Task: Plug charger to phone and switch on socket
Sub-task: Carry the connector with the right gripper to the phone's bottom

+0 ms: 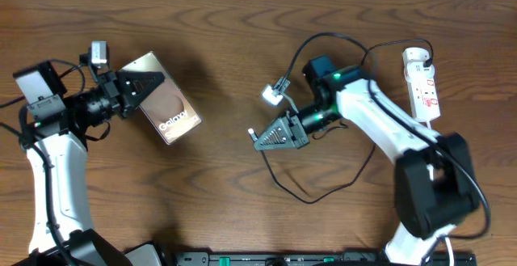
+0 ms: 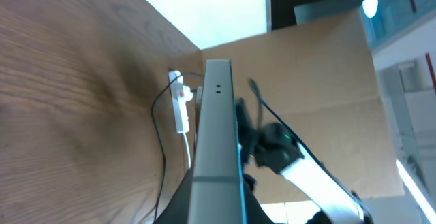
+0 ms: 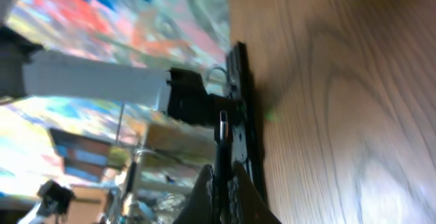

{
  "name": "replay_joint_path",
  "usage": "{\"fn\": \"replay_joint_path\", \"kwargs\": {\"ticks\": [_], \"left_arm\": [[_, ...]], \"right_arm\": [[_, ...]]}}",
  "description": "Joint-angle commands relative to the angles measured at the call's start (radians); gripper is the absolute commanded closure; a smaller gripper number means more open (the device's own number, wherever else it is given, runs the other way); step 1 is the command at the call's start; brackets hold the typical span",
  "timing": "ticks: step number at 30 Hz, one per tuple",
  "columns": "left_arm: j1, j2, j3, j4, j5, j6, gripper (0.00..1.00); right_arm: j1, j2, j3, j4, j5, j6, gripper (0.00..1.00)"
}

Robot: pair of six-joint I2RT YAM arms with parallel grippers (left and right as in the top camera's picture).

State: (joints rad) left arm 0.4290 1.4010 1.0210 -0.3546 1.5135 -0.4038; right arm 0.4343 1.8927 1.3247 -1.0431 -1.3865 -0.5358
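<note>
Gripping the phone point(image 1: 170, 112) by one end in my closed left hand point(image 1: 144, 88), tilted over the desk point(image 1: 242, 23): rigid, slick, best held by its edges. My right hand point(image 1: 260, 136) pinches the limp charger point(image 1: 310, 200) near its tip. The phone's port is hard to make out.

A bare wood-grain surface point(image 1: 218, 48) is in the left wrist view; a brown cardboard panel point(image 2: 320, 67) shows past its edge.

Bronze-brown phone point(image 1: 166, 108), white socket point(image 1: 423, 84), black charger point(image 1: 303, 201), wood-grain table point(image 1: 242, 40).
</note>
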Motion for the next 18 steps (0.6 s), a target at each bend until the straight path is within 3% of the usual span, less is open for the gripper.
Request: {"fn": "replay_joint_path", "kwargs": {"ticks": [1,9,18], "left_arm": [[-0.045,-0.004,0.010,0.013,0.059,0.073,0.93],[-0.130,-0.004,0.010,0.124,0.059,0.085,0.93],[-0.133,-0.004,0.010,0.147,0.057,0.085,0.93]], "right_arm": [[0.031,0.042,-0.005,0.060,-0.176,0.006,0.99],[0.112,0.056,-0.004,0.259,-0.177,0.165,0.99],[0.163,0.056,-0.004,0.437,-0.176,0.351,0.99]]}}
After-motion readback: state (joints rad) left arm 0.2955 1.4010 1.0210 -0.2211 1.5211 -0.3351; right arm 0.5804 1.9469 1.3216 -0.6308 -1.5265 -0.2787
